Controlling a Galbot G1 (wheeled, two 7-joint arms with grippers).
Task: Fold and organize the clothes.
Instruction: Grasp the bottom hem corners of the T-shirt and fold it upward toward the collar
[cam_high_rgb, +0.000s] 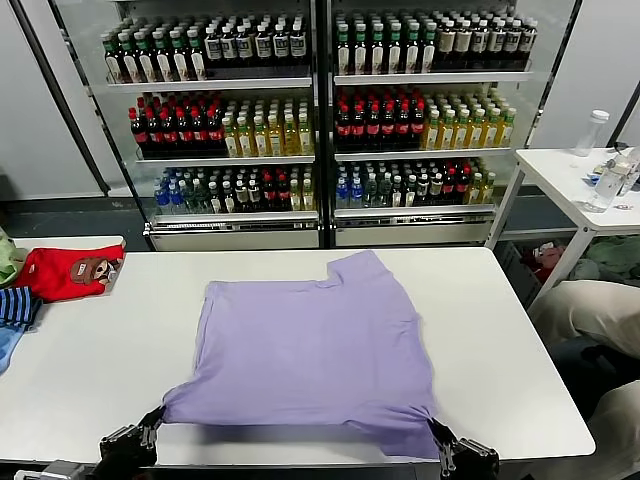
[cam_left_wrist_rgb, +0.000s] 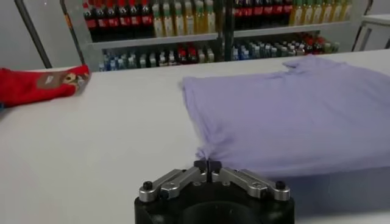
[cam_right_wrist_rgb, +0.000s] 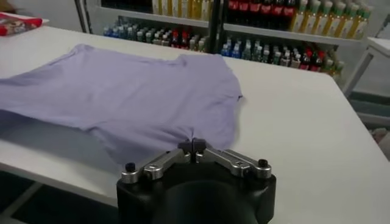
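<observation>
Lying plain-side up on the table (cam_high_rgb: 80, 360), head view, one lavender shirt (cam_high_rgb: 320, 345) spans two grippers, left wrist view showing the left gripper (cam_left_wrist_rgb: 208, 163) clamped on its near corner, right wrist view the right gripper (cam_right_wrist_rgb: 192, 145) likewise.

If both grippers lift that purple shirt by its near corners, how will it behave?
The purple shirt is probably floppy: it puckers where the left gripper and right gripper pinch it. It looks thin and light, so the middle would likely sag between them.
</observation>
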